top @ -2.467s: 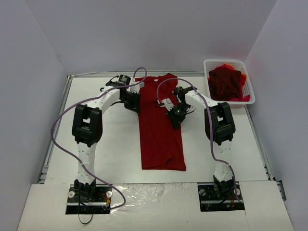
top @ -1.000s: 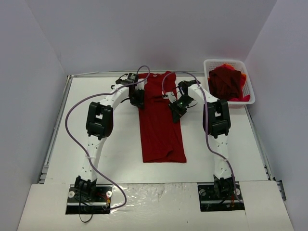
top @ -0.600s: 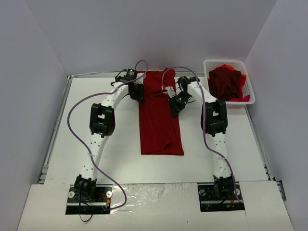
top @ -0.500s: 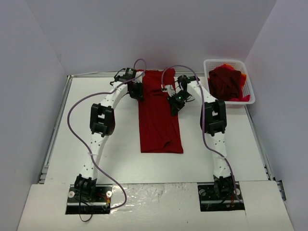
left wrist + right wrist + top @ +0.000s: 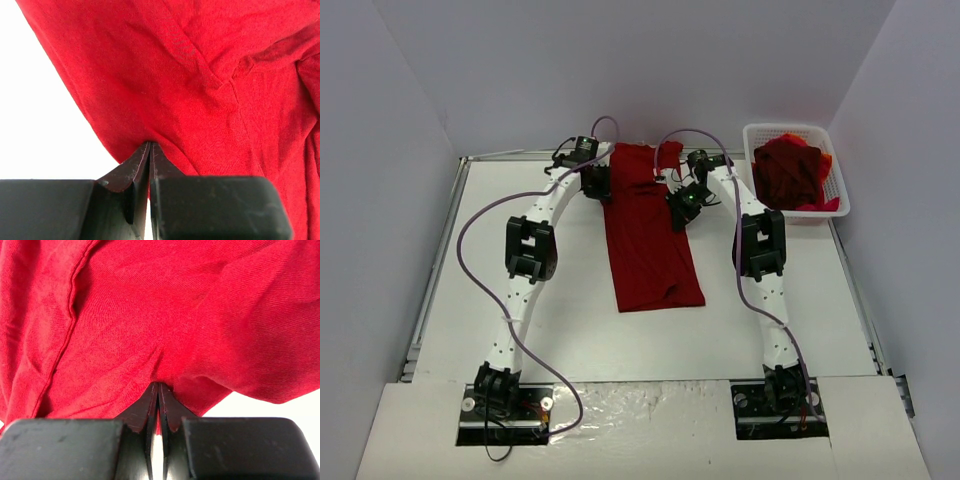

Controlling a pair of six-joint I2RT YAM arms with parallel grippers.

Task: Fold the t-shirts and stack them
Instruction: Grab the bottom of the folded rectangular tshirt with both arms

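Clamped shut on the shirt [image 5: 650,250] at both sides, partway down from the far end: left gripper [image 5: 597,183] on the left edge, right gripper [image 5: 682,203] on the right. Have hauled it toward the far side, lifting the far end and dragging the near hem along. Lies in the middle as a narrow strip, left of the basket [image 5: 841,190]. Probably smoothing it flat before folding end over end.

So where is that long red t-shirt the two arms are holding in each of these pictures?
Top external: the long red t-shirt runs down the middle of the white table.
Left wrist: it fills most of the picture, pinched in the left gripper.
Right wrist: it fills most of the picture, pinched in the right gripper.
Shared landmark: the white table, bare beside the cloth.
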